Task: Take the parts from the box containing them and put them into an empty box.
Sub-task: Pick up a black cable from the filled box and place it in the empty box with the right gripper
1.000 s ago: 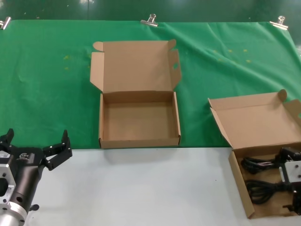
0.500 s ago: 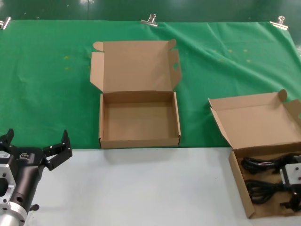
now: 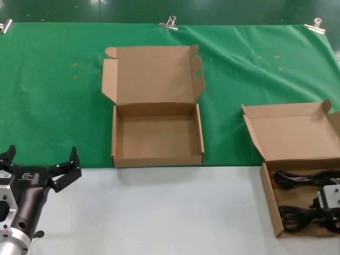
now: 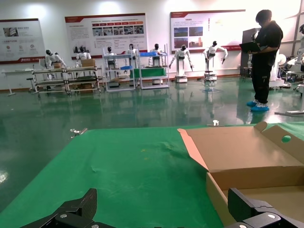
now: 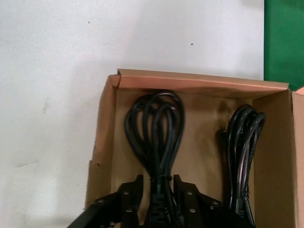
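Observation:
The box containing the parts [image 3: 267,196] stands at the right front with its lid up. Two black looped power cords lie in it, the nearer cord [image 3: 292,218] [image 5: 154,128] and the farther cord [image 3: 289,180] [image 5: 244,142]. My right gripper [image 3: 329,204] [image 5: 156,190] is down inside this box [image 5: 102,142], its fingers close on either side of the nearer cord's bound stem. The empty box [image 3: 156,138] [image 4: 247,156] sits in the middle on the green cloth, lid open. My left gripper [image 3: 42,159] [image 4: 161,204] waits open at the front left, holding nothing.
A green cloth [image 3: 53,95] covers the far half of the table, held by metal clips [image 3: 169,22]. The near half is a white tabletop [image 3: 159,212]. Beyond the table a person [image 4: 266,57] stands in the hall.
The right gripper has sunk lower into the box and nearer the front edge. The box with the cords has shifted slightly right and away from me, its lid tilting with it. The left arm is still.

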Robot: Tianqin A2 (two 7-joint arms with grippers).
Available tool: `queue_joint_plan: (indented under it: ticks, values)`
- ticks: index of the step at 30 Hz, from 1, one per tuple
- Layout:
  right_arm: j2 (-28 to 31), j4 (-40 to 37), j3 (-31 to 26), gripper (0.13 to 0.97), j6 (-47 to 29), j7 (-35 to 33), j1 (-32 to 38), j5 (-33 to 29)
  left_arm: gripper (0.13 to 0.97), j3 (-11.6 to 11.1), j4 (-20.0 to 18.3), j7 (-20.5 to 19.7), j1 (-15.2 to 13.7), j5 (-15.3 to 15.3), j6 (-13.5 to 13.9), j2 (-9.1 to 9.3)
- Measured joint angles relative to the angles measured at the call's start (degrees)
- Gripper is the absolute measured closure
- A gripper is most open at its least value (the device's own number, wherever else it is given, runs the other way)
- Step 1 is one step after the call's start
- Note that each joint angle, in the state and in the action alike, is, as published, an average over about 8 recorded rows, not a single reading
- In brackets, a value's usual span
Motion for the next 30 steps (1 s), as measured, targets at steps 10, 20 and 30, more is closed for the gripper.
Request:
queue_joint_plan:
  ticks: [10, 20, 30]
  values:
    - [1.18, 2.97, 0.42, 0.84, -2.32, 1.54, -0.57, 0.18, 0.132, 0.0, 0.0, 0.0, 0.0, 0.0, 0.0, 0.0]
    - [3.58, 7.95, 1.27, 0.88, -6.14, 3.03, -0.25, 1.0, 0.132, 0.0, 0.0, 0.0, 0.0, 0.0, 0.0, 0.0]
    - [8.19, 16.39, 3.29, 0.881, -12.73, 5.14, 1.36, 3.49, 0.132, 0.0, 0.0, 0.0, 0.0, 0.0, 0.0, 0.0]
